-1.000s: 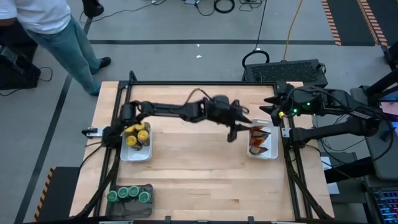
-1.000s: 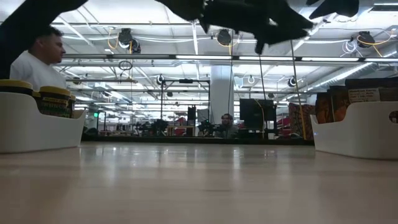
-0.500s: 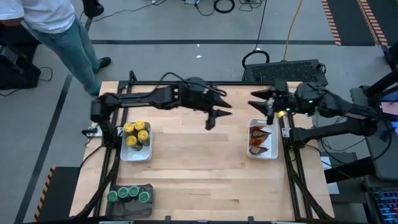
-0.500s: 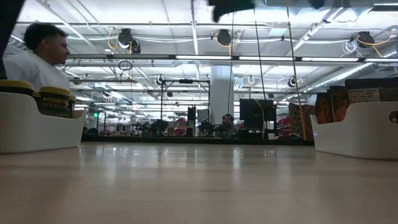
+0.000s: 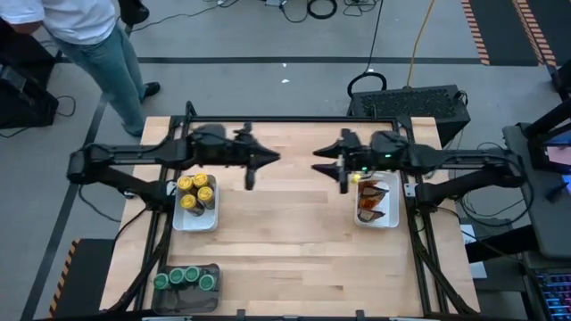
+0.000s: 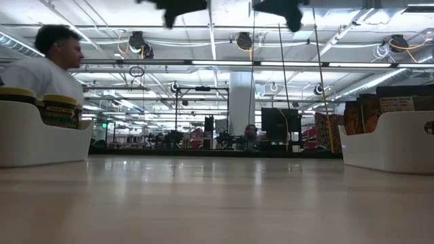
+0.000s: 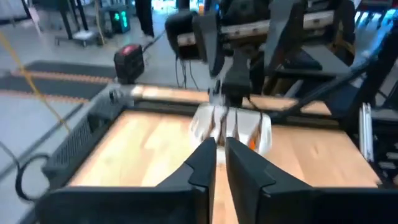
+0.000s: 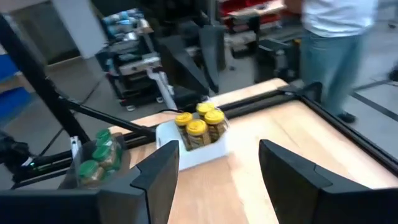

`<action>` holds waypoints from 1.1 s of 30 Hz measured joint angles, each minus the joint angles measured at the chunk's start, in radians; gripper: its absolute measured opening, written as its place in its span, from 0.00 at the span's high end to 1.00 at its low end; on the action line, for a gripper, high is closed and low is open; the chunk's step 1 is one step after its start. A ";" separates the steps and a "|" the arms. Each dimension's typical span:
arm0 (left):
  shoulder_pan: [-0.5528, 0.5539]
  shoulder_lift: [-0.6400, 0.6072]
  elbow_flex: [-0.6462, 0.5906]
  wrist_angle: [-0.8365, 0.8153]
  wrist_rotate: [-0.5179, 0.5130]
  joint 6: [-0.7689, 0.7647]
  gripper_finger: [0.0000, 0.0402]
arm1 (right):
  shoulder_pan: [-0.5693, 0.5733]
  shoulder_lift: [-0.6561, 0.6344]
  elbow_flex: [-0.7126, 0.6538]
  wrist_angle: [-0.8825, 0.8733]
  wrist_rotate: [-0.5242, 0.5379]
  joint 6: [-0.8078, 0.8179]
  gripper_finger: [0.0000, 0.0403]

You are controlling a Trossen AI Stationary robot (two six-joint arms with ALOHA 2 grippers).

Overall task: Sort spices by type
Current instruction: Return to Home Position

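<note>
Sorting looked finished, so the step in hand seemed to be the return home. The next move called only for folding both arms back over the bench (image 5: 285,250). The left pincer (image 7: 221,148) was all but closed and empty. The right pincer (image 8: 219,152) stood half open and was also empty. The yellow jars (image 8: 199,124) and green jars (image 8: 96,158) sat ahead of the right pincer, and the packets (image 5: 373,201) lay ahead of the left one. The wrist and high views showed the jaws, and only the high view showed all three groups together.

The left gripper (image 5: 260,168) and right gripper (image 5: 323,169) face each other above the surface (image 5: 285,250). Yellow-lidded jars (image 5: 194,191) sit in the left white tray (image 5: 194,223), orange packets (image 5: 375,198) in the right white tray (image 5: 376,223).
</note>
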 joint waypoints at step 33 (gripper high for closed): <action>0.002 -1.071 -0.865 0.122 -0.132 -0.368 0.98 | -0.119 -0.112 -0.450 0.407 -0.156 0.064 1.00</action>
